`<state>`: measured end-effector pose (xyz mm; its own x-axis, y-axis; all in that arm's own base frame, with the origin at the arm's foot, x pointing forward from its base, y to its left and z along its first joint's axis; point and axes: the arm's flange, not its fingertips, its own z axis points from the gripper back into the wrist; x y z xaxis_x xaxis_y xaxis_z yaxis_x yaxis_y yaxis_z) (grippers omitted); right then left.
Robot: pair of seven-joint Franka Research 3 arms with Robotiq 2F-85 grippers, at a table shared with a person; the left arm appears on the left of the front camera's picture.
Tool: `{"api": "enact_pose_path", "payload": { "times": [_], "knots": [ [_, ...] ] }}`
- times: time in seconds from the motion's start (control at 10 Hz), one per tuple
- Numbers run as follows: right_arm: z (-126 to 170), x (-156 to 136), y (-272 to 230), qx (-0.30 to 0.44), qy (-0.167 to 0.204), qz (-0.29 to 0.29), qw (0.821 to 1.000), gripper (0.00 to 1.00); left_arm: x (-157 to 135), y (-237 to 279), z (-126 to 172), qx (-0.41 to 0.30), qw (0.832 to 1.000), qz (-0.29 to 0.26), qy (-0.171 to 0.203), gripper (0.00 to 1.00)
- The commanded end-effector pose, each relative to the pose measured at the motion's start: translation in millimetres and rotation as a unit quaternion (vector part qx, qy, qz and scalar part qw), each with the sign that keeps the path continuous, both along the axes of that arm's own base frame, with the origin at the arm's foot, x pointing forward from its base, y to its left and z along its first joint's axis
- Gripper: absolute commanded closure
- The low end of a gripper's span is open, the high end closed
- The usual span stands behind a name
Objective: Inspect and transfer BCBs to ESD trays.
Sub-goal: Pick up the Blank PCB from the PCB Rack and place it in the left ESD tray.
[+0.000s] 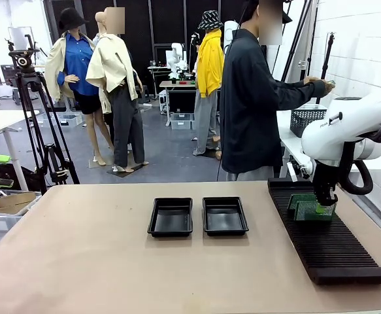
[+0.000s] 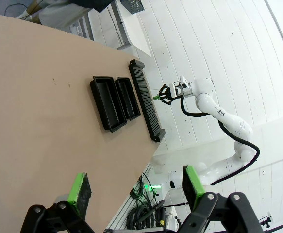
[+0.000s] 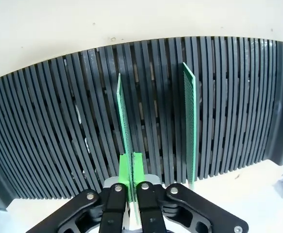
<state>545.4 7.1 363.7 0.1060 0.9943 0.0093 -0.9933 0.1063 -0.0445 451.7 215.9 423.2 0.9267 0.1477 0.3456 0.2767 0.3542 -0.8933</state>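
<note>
1. Worktop (image 1: 99,261): flat, matte, tan board surface. Its near edge is cut off in the front view.
2. ESD trays, two, alike: shallow rectangles of glossy black plastic with raised flared rims. The left one (image 1: 170,221) and the right one (image 1: 225,219) sit side by side about the middle of the worktop, a narrow gap between them. Nothing lies in either tray.
3. Rack (image 1: 334,252): long, black and matte, closely ribbed with parallel slots. It runs along the worktop's right edge from the far edge toward the near one. In the right wrist view the wide lens bows its ribs into a curve.
4. BCBs: thin flat green boards with a fine dotted grid surface, standing on edge in the rack's slots at its far end. The right wrist view shows two, well apart: one gripped (image 3: 123,116) and one free (image 3: 190,121). In the front view they merge into a green cluster (image 1: 301,204), so the count is unclear there.
5. Right gripper (image 3: 131,167): black linkage with green pads (image 3: 124,170). The jaws are closed on the near edge of the gripped board, which stands upright in its slot. The fingers hide the board's near end.
6. Left gripper (image 2: 136,187): jaws spread wide, holding nothing, high above the worktop.
</note>
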Motion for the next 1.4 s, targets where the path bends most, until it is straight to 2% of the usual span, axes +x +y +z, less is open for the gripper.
{"api": "enact_pose_path", "payload": {
  "times": [0.0,0.7,1.0,1.3],
  "knots": [
    [-4,0,0,0.003,0.002,-0.002,1.000,1.00,-1,0,2,0.001,1.000,0.005,0.007,0.00],
    [8,-3,0,0.001,-0.002,0.002,1.000,1.00,-1,0,2,0.001,1.000,0.005,0.007,0.00],
    [31,-6,3,-0.002,0.014,0.018,1.000,1.00,-1,0,2,0.001,1.000,0.005,0.007,0.00],
    [67,-10,8,0.000,0.010,0.026,1.000,1.00,-1,0,2,0.001,1.000,0.005,0.007,0.00]
  ]
}}
